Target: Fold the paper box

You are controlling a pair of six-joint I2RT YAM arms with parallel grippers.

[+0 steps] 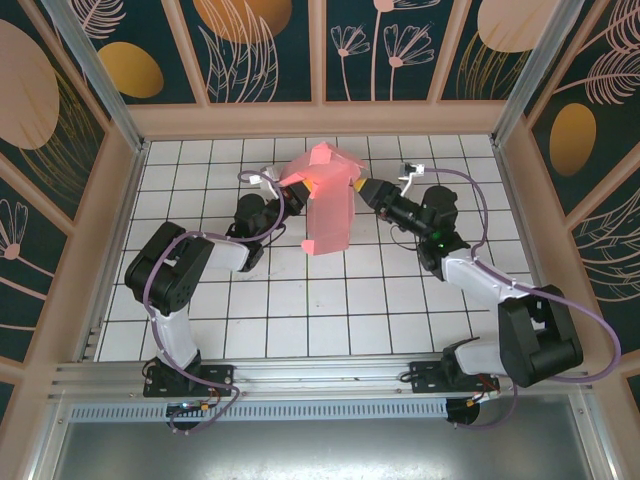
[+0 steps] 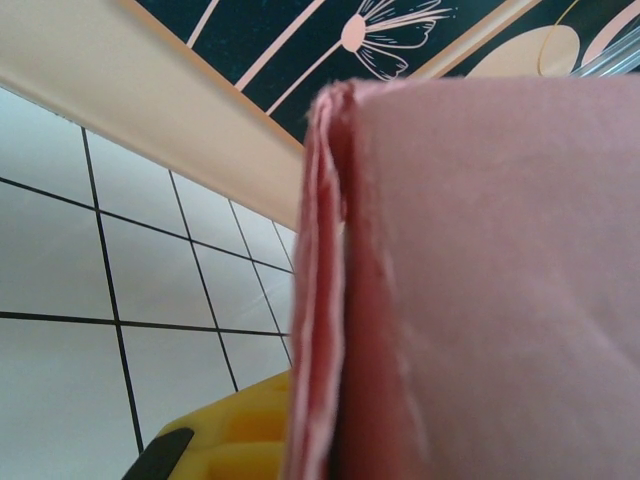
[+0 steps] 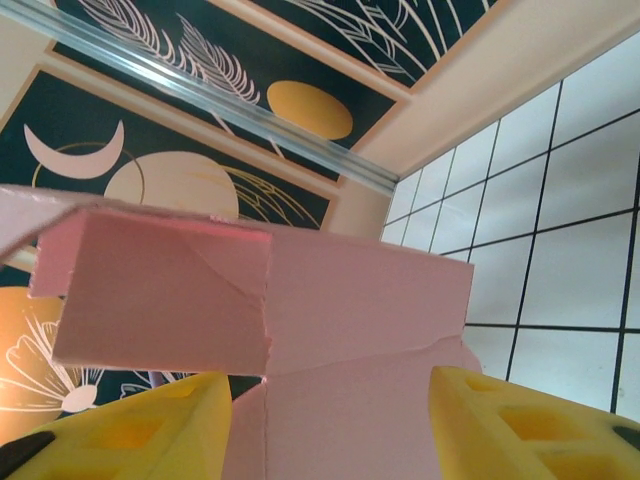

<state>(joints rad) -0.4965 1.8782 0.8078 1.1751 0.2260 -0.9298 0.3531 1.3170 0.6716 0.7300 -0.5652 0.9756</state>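
- The left fingers [image 2: 235, 435] pinch the paper box [image 1: 328, 205] by its edge.
- The right fingers [image 3: 500, 425] are wide apart, with the pink card between them.
- The box sits tilted between both sets of fingers.

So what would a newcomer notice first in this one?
The salmon-pink paper box, partly folded, stands out mid-scene against the white tiled table. The left gripper and right gripper meet it from either side near its far end. Dark floral wall panels ring the workspace.
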